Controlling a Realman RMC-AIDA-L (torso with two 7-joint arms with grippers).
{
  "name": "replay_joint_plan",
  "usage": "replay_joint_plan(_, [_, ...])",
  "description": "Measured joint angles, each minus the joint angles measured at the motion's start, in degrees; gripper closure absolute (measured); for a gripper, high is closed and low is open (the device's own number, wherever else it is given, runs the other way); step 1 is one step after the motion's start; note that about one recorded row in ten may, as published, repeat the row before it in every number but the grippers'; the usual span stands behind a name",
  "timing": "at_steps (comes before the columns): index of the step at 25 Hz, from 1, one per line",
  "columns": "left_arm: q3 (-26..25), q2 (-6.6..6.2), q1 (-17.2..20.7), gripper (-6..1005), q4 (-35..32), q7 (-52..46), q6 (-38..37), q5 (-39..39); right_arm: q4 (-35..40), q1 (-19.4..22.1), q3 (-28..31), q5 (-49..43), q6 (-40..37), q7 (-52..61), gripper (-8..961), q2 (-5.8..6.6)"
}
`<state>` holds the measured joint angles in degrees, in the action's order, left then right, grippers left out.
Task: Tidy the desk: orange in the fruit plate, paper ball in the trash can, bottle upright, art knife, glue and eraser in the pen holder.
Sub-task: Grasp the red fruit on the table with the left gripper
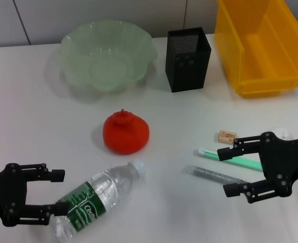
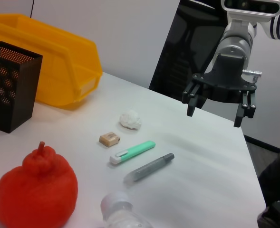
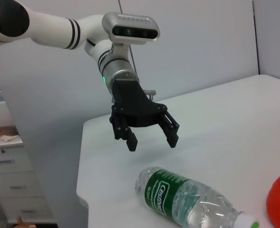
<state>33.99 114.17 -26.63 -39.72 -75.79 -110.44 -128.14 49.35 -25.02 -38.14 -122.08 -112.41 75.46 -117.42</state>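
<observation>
The bottle (image 1: pixel 94 200) lies on its side on the table (image 1: pixel 37 116), long axis from 7 to 1 o'clock, cap toward the orange (image 1: pixel 126 132) at 1 o'clock. The left gripper (image 1: pixel 57 191) hangs spread open at its base end; the right gripper (image 1: pixel 225 171) is spread open over the two slim sticks. The fruit plate (image 1: pixel 108 54) and trash can (image 1: pixel 262 43) hold nothing; the pen holder's (image 1: pixel 187 59) inside cannot be told.

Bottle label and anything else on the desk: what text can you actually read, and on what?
"Cestbon" in white script on the green label of the bottle, which lies on its side.
Smaller print beside it on that label: too small to read.
Reddish print on the eraser: too blurred to read.
No other readable text on the desk.
</observation>
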Motion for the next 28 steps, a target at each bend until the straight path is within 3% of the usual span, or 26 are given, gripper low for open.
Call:
replay_joint_plan(22, [-0.5,0.08,-0.3,268,-1.1,-1.5,0.0,0.5,-0.2,0.0,0.0,0.0,0.1,-0.1,213,0.05])
replay_joint_plan(28, [-4.7,0.89,-2.1,279,-2.9,-1.4,1.0,1.3,-0.2,0.2,0.3,0.0,0.2,0.1,213,-0.01])
